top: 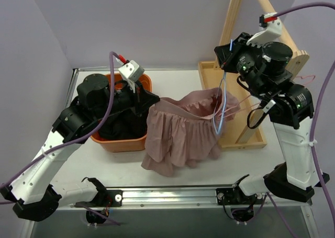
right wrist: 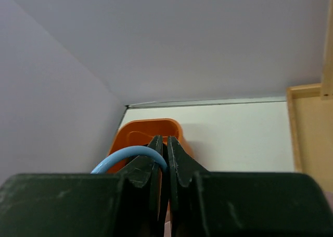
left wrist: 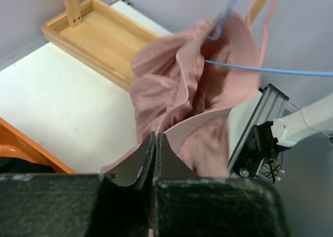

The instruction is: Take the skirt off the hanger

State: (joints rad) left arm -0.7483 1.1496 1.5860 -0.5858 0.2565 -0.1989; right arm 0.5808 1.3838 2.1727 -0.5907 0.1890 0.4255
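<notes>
Tabletop (top: 178, 81): white, enclosed by lavender walls.
Pink pleated fabric skirt (top: 180, 136): hung mid-table, hem hanging above tabletop.
Thin blue wire hanger (left wrist: 270, 69): long axis upright, hook clamped by right tool (right wrist: 162, 143).
Left tool (left wrist: 156, 139): clenched on skirt edge, left of hanger; leftward pull judged needed.

Bare desk (top: 178, 83) lies open at upper centre of the top view, between the orange bin (top: 120, 143) on the left and the wooden rack (top: 234, 18) on the right. The pink skirt (top: 180, 136) fills mid-frame, held up between the blue hanger (top: 223, 97) and the left arm above the desk. A narrow clear strip runs below the skirt at lower centre. The left arm (top: 78, 125) reaches over the bin. The right arm (top: 293, 144) stands before the rack's base at right.
</notes>
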